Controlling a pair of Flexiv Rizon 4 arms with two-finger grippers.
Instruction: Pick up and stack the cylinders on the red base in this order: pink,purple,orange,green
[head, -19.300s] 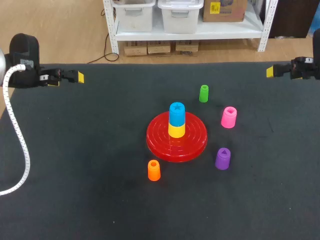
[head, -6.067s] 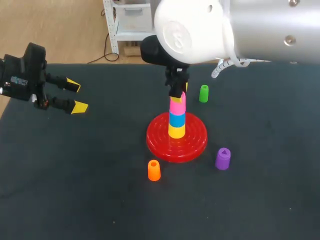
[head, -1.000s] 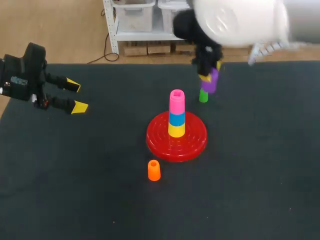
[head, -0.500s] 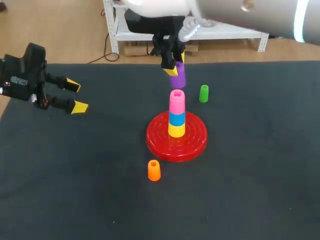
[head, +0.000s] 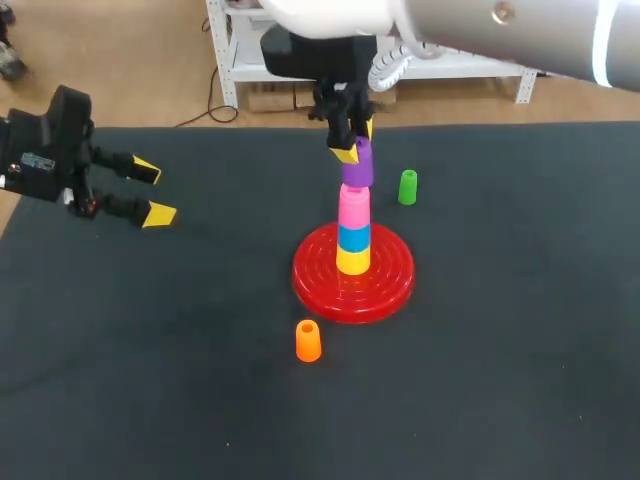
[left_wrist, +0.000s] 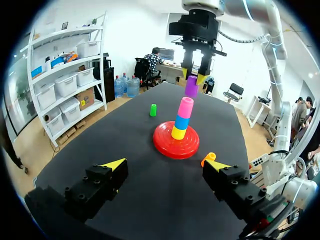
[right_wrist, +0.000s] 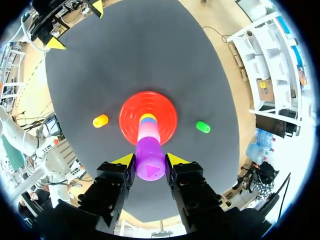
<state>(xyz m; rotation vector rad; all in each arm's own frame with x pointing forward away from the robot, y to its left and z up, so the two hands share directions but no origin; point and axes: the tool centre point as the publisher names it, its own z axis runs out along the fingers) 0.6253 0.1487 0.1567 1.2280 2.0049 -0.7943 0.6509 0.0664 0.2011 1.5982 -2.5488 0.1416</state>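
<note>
My left jaws hang wide and empty over the left edge of the surface (head: 150, 380), well apart from everything in the task.

Next along, the orange cylinder (head: 308, 341) stands upright by itself, near the front of the red base (head: 385, 285) and not touching it.

The base sits about mid-surface and carries a column: a yellow cylinder (head: 352, 262) at the bottom, a blue cylinder (head: 352, 239) on it, and the pink cylinder (head: 353, 207) on top, so I judge the first colour placed.

My right arm reaches in past the middle from above. Its jaws are narrow, clamped from two sides on the purple cylinder (right_wrist: 149, 161), which is lined up right over the pink one. Its bottom edge is at the pink top, but I cannot tell whether it is seated or just short of it. This second step is in hand and not finished until I let go.

Furthest right, the green cylinder (head: 407, 187) stands alone toward the far edge, beside the base.

Orange and then green are left to stack.
</note>
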